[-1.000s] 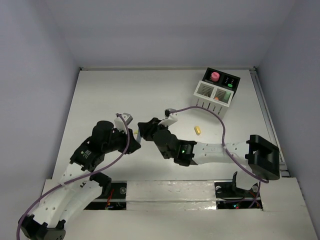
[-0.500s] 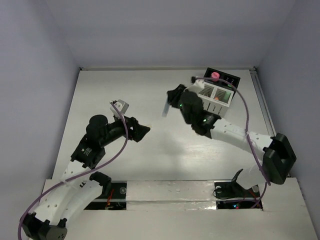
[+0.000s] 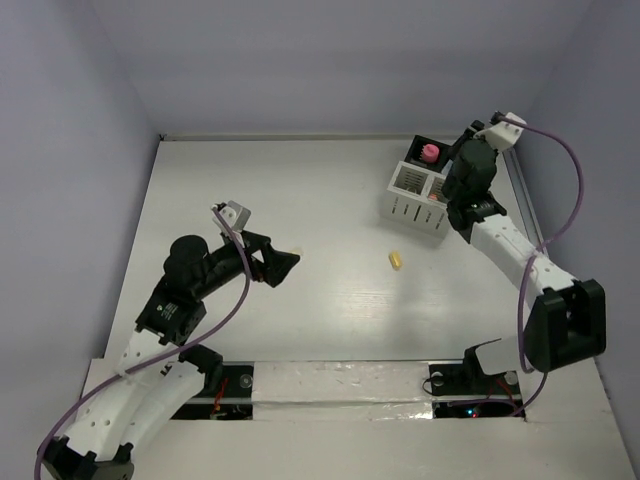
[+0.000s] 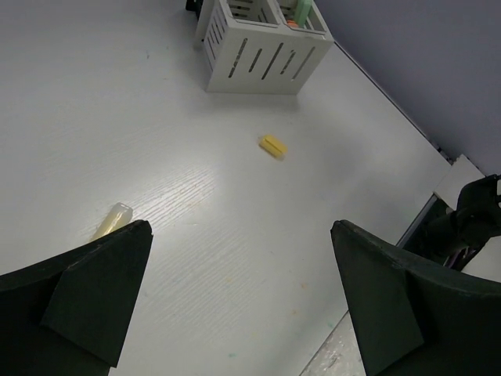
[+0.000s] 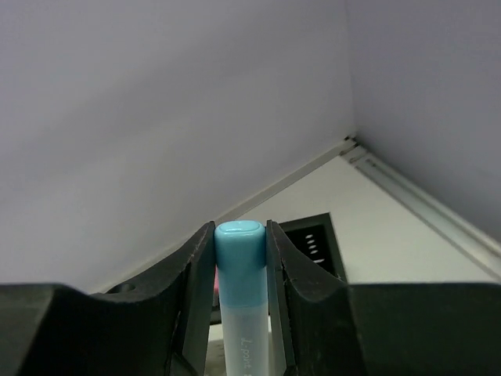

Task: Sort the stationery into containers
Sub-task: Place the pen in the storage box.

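My right gripper hovers over the containers at the back right. It is shut on a pen with a light blue cap, which stands upright between the jaws. The white slatted box adjoins the black box, which also shows beyond the fingers in the right wrist view. A pink-capped bottle stands in the containers. My left gripper hangs open over the table's left middle, nothing in it. A pale yellow pen lies by its left finger. A small yellow chunk lies mid-table.
In the left wrist view the white box holds a green and an orange item. The table's right edge rail runs close beside the containers. The back wall stands just behind them.
The right arm swung from the table's centre to above the containers with the blue-capped pen. My left gripper opened and rose a little.
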You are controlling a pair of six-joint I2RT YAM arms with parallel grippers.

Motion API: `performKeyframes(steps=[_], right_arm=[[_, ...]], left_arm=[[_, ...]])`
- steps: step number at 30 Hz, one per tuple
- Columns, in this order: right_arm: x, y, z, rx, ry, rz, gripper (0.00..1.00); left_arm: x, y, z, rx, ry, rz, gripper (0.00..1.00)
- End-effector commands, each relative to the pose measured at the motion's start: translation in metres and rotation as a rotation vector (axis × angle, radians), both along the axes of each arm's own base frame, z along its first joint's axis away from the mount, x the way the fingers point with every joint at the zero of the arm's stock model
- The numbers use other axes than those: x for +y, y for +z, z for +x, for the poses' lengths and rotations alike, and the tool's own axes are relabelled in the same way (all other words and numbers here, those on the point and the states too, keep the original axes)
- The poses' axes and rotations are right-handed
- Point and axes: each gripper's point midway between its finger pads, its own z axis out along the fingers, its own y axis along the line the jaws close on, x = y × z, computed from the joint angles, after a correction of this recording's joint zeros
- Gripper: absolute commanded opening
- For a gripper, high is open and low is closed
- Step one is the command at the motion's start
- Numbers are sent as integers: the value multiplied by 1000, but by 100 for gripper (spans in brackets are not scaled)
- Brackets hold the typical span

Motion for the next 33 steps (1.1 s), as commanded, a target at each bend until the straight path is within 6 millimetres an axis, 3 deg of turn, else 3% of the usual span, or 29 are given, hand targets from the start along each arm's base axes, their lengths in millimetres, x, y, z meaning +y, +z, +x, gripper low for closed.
performKeyframes(steps=[1, 3, 4, 11, 17, 20, 24, 25, 28, 30, 32, 33], right_arm=[[-9, -1, 18, 2, -60, -175, 0], [-10, -4, 23, -2, -77, -206, 0], [-9, -17, 29, 23, -81, -232, 0], [-8, -51, 42, 64, -88, -281, 0], [-9, -83, 38, 111, -89, -280, 0], [-13, -90, 33, 111, -104, -269, 3], [-15, -101, 25, 120, -105, -259, 24], [-14, -105, 23, 127, -93, -259, 35], [-8, -89, 21, 97, -46, -237, 57], [-3, -70, 17, 78, -6, -224, 63], [14, -45, 18, 37, 78, -229, 69], [34, -38, 19, 44, 202, -230, 69]], left_arm=[[5, 29, -1, -91, 23, -34, 99], [6, 31, -2, -99, 26, -39, 99], [7, 32, -2, -103, 27, -41, 99], [9, 30, 1, -94, 49, -34, 99], [9, 29, 3, -91, 57, -33, 99], [10, 29, 4, -90, 63, -31, 99], [15, 29, 8, -88, 104, -28, 99], [17, 30, 9, -89, 117, -29, 99], [20, 30, 10, -90, 134, -29, 99], [20, 29, 12, -88, 140, -25, 99], [20, 29, 13, -85, 141, -23, 99], [20, 29, 13, -84, 146, -22, 99]])
